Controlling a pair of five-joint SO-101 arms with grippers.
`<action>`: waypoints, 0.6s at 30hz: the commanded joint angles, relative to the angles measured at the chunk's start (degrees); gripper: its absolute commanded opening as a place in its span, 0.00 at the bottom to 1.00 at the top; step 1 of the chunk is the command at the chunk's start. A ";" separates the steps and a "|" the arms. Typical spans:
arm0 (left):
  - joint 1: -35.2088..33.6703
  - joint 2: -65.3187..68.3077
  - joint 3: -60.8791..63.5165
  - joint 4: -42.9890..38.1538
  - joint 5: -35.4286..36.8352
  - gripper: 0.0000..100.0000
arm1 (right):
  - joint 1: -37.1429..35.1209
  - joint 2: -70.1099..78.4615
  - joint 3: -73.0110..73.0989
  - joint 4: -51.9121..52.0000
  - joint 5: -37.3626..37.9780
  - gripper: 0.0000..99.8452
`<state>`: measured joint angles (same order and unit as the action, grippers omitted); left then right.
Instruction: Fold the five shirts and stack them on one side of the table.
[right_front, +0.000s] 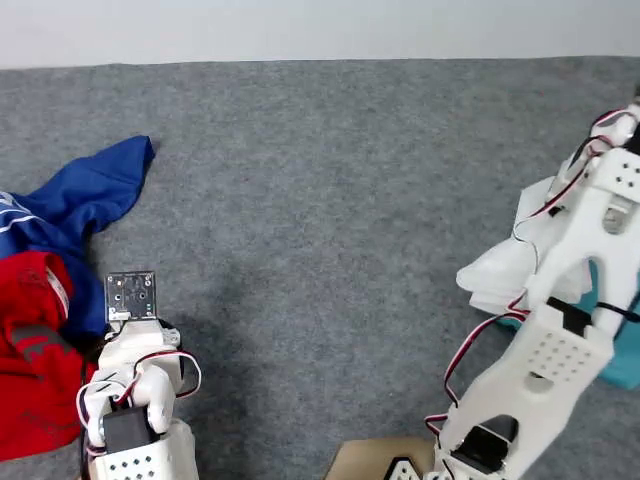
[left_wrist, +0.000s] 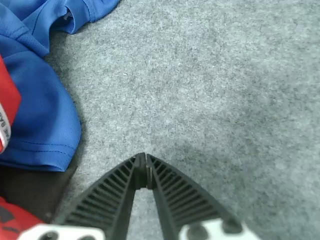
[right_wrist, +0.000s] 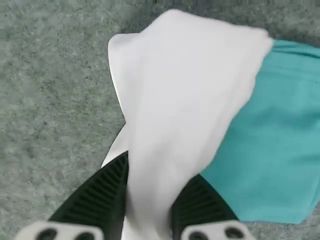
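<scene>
Nearest me, the left arm (right_front: 135, 390) sat low at the near left of the grey surface (right_front: 340, 200), its wrist tipped down toward the bare nap. Its jaws were pressed together tip to tip and held nothing. Just beside it lay the red shirt (right_front: 35, 350), rumpled. Past that was the blue shirt (right_front: 80, 195), crumpled too, with one sleeve flung out toward the far side. The two overlapped where they met.

At the near right, the right arm (right_front: 560, 340) rose from its base and leaned out over the right edge of the surface, wrist angled down. Its jaws were clamped on a bunched run of the white shirt (right_wrist: 185, 100), the cloth passing between them and draping away in a soft ridge. That shirt lay partly over the teal shirt (right_wrist: 270, 150), which was folded flat beneath it on the right side.

All of it looked like thin knit: light and limp, with no stiffness to keep a fold by itself. I judged that a pinch at a hem or a shoulder seam would serve best. A grip in mid-panel would only gather a lump, such as the white one showed. The nap of the surface seemed likely to catch the cloth, so lifting looked wiser than dragging. Nothing there seemed fragile or notably slippery.
</scene>
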<state>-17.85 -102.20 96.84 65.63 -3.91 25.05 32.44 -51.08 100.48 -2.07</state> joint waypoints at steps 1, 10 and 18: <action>-0.26 -0.18 -0.22 0.35 0.53 0.01 | -0.40 -6.90 -0.79 2.33 0.88 0.01; -0.26 -0.18 -0.22 0.35 0.53 0.01 | 3.38 -9.10 -0.53 2.33 4.13 0.01; -0.26 -0.18 -0.22 0.35 0.53 0.01 | 9.98 -2.07 -0.53 1.89 7.74 0.01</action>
<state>-17.85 -102.20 96.84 65.63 -3.91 32.70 29.36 -51.08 100.48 4.35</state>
